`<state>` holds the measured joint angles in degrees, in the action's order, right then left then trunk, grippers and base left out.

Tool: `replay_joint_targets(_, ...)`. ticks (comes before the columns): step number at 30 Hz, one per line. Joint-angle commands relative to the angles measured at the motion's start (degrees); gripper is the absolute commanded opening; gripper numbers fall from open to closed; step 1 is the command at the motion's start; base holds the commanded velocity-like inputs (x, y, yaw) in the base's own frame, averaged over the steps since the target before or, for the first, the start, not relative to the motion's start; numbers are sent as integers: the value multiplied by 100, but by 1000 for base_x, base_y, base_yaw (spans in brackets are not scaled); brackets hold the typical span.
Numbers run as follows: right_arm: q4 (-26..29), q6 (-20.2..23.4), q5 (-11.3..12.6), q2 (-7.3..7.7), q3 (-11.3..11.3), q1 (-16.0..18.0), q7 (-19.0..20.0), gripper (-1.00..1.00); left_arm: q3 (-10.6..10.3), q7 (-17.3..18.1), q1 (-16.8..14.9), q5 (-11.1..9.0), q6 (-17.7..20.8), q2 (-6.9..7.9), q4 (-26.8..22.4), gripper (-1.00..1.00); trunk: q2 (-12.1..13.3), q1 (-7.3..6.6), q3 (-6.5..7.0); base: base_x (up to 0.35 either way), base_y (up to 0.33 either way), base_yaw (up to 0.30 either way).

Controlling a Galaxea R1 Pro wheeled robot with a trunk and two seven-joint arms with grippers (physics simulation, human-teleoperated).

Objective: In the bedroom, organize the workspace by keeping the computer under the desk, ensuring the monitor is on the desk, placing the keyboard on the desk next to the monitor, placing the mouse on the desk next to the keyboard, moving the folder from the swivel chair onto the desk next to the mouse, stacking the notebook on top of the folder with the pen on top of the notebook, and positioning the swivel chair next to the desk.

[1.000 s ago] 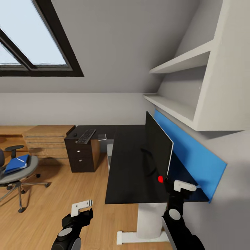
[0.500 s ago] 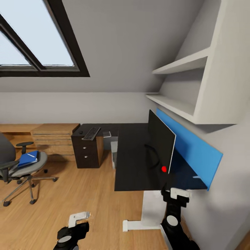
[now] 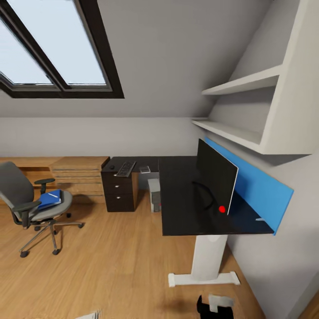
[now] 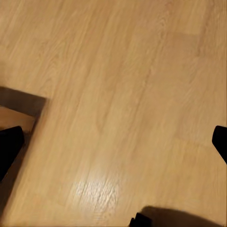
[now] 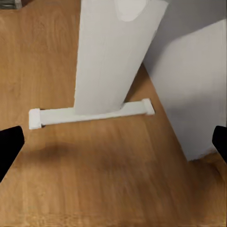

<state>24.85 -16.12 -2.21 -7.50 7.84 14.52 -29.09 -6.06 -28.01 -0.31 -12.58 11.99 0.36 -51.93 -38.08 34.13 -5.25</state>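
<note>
- Facing you: one desk (image 3: 186,208) carrying one monitor (image 3: 216,175), one keyboard (image 3: 125,168), one mouse (image 3: 111,167).
- One folder (image 3: 48,200) lies on one swivel chair (image 3: 31,199).
- Both your grippers, left (image 4: 113,142) and right (image 5: 113,142), hang spread wide, empty.

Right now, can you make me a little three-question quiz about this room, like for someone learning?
1. True or false: the flat blue folder lies on the seat of the grey swivel chair.
2. Which thing stands on the glossy black desk in front of its blue back panel? A) wide black monitor B) a lamp C) a printer
3. Fill in: the thin dark keyboard lies on the desk's far end, above the black three-drawer ____.

Key: 1 true; 2 A; 3 unit.
</note>
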Motion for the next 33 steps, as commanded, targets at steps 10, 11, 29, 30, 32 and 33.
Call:
replay_joint_targets(10,-920,-708,-38,30,-12,7,1366,100,-53,493,-4,-29,-1301,51,1221,100,-10,1,-10,-108,298,0)
replay_joint_targets(11,-922,-712,-39,30,-10,7,1367,100,-53,496,-4,-28,-1303,51,1223,100,-10,1,-10,24,171,0)
replay_joint_targets(29,-1101,-1328,-34,-12,15,7,1371,100,-44,498,-4,-30,-1323,42,1228,100,-10,1,-18,90,87,117)
replay_joint_targets(30,-1109,-1331,-34,-16,15,7,1371,100,-44,498,-4,-31,-1323,40,1228,100,-10,1,-21,229,192,258)
replay_joint_targets(32,-1124,-1336,-31,-25,15,7,1373,100,-44,498,-4,-32,-1319,41,1227,100,-10,1,-29,235,198,240)
replay_joint_targets(33,-1130,-1338,-29,-31,16,7,1377,100,-44,498,-4,-33,-1317,42,1228,100,-10,1,-35,239,201,199)
